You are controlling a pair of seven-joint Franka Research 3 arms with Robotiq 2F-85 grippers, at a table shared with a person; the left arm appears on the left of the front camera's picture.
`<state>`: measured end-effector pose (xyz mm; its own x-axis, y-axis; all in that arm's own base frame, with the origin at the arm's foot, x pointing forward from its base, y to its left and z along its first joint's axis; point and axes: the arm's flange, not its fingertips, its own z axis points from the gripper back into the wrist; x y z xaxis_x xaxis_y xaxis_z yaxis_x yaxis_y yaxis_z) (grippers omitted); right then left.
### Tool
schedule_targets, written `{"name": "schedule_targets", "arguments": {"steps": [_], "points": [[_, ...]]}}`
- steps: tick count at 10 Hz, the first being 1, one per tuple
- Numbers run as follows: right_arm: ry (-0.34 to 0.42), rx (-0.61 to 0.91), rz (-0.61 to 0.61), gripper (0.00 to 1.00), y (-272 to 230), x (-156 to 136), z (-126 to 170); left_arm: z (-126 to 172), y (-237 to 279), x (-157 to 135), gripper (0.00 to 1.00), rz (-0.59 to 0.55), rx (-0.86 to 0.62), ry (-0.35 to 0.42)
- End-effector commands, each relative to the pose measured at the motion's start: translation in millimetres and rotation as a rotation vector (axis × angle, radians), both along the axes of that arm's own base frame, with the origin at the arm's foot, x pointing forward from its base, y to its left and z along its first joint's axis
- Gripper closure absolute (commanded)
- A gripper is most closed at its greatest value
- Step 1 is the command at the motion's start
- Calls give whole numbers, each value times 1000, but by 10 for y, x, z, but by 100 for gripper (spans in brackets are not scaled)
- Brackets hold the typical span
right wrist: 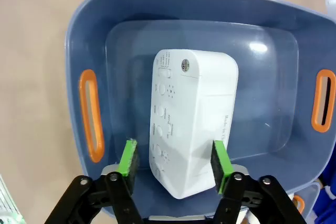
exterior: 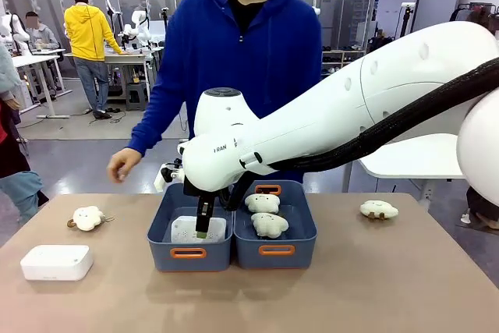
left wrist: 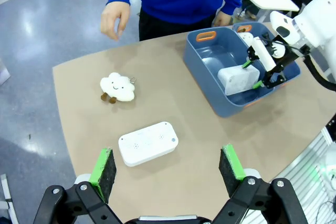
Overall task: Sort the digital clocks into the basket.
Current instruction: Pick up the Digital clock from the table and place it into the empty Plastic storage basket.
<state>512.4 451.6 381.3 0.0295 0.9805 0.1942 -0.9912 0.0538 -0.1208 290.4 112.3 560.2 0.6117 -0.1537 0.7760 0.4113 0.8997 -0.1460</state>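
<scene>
White clock (exterior: 187, 230) lies in the left basket (exterior: 162, 249) under the right pincer (exterior: 212, 224); a second clock (exterior: 56, 262) sits on the table (exterior: 374, 286). Left wrist: left pincer (left wrist: 167, 153) gapes empty over the second clock. Right wrist: pads (right wrist: 128, 163) released, flanking the basket's clock.

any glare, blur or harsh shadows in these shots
right wrist view: a bright glint on the basket floor, the digital clock sharp; left wrist view: sharp, faint sheen on the floor; front view: even light, soft shadows on the table

Bright even overhead light, soft shadows, glare inside the basket (right wrist: 257, 48).
</scene>
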Motion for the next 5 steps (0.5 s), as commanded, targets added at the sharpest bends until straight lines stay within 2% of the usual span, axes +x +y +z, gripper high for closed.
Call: {"name": "schedule_targets", "arguments": {"steps": [1,3,4,5], "points": [[-7,-1,-31,0,-12,-70,108,-1,-4,13,0,-3,-1,1],[-17,49,-41,0,-150,-222,341,-1,-4,13,0,-3,-1,1],[-8,10,-2,0,11,-26,95,-1,-4,13,0,-3,-1,1],[-8,10,-2,0,11,-26,95,-1,-4,13,0,-3,-1,1]]}}
